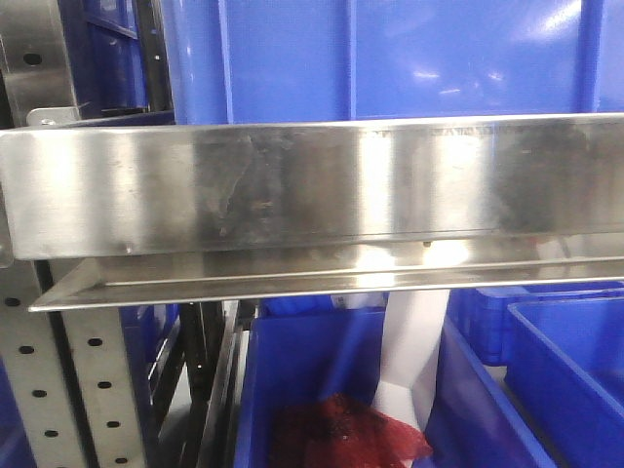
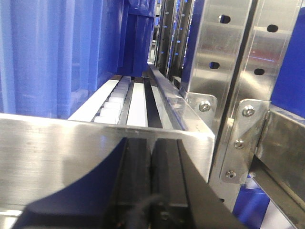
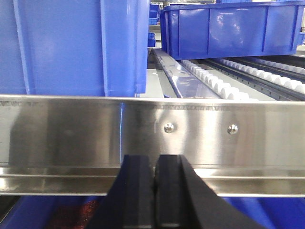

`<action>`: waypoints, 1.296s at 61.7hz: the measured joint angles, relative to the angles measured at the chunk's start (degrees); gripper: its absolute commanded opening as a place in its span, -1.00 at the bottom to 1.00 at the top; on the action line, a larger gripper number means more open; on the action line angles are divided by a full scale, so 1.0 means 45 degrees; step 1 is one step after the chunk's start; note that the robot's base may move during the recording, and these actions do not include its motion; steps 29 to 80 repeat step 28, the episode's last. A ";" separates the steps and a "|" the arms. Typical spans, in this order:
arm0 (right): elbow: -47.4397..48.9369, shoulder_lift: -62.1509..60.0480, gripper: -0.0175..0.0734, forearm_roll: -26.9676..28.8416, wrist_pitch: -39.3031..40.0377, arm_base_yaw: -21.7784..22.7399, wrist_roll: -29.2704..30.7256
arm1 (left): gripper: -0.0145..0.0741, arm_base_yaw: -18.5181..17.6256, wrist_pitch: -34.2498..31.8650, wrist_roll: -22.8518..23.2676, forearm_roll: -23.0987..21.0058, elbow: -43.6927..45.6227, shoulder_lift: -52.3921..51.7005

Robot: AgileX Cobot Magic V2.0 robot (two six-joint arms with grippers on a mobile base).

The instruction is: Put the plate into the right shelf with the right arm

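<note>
Front-facing view shows the right shelf (image 1: 312,185) very close up. Its shiny steel edge runs flat across the whole picture, with smudges and bright spots of light on it. Blue bins (image 1: 390,54) sit on top of it. Under it are more blue bins (image 1: 575,380), and one bin holds a red crinkly thing (image 1: 341,434) with a white strip (image 1: 414,356) hanging down beside it. A grey upright with round holes (image 1: 58,390) stands at the left.

I cannot see the plate in any view.

My right claw (image 3: 155,195) is pressed shut, its two black fingers touching, with nothing between them. It sits just in front of the steel edge (image 3: 152,131), near two small screws (image 3: 168,127). Past the edge I see white rollers (image 3: 214,83) and another blue bin (image 3: 228,28) farther back.

My left claw (image 2: 151,186) is shut too, and holds nothing. It is close to a steel corner, with white rollers (image 2: 112,102) running away behind it, a blue bin wall (image 2: 52,57) on the left, and uprights with holes (image 2: 228,62) on the right.
</note>
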State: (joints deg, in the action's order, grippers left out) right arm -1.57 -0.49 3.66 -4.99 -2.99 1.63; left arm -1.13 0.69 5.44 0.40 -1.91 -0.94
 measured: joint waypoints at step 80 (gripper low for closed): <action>0.0000 0.0000 -0.51 0.0000 0.0008 0.0000 -0.0022 | -0.78 0.0000 0.0000 0.0000 0.0000 0.0000 0.0000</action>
